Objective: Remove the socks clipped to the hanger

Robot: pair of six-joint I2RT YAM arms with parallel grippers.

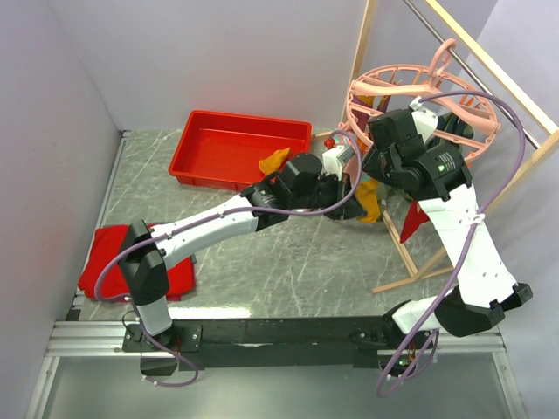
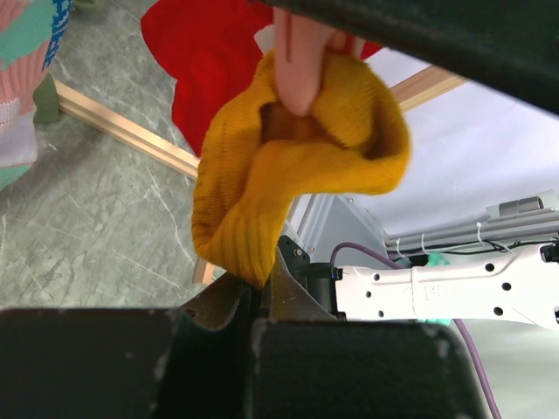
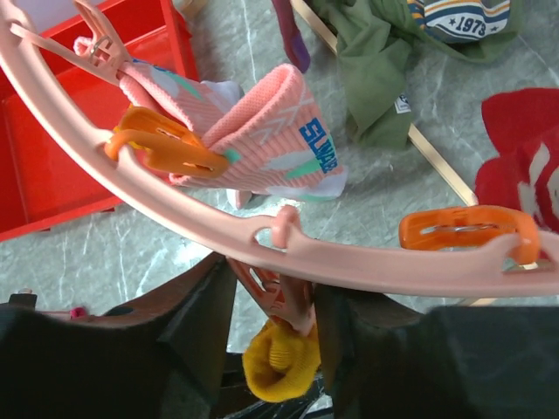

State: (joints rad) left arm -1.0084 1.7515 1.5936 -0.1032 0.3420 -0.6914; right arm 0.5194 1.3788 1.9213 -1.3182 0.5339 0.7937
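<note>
The pink ring hanger (image 1: 428, 100) hangs from the metal rod at the back right; its rim crosses the right wrist view (image 3: 367, 262). A mustard yellow sock (image 2: 288, 166) hangs from a pink clip (image 2: 301, 61). My left gripper (image 2: 258, 284) is shut on the sock's lower end. My right gripper (image 3: 275, 305) is closing on that pink clip (image 3: 293, 292), with the mustard sock (image 3: 279, 362) below it. A pink and mint sock (image 3: 262, 131) hangs from an orange clip (image 3: 162, 148). Red (image 3: 515, 157), olive green (image 3: 371, 78) and maroon (image 3: 293, 35) socks hang further off.
A red tray (image 1: 236, 148) stands at the back centre with a yellow piece (image 1: 275, 161) inside it. A large red cloth (image 1: 105, 262) lies at the front left. The wooden frame's base bar (image 2: 122, 131) runs across the floor under the hanger. An empty orange clip (image 3: 467, 229) dangles.
</note>
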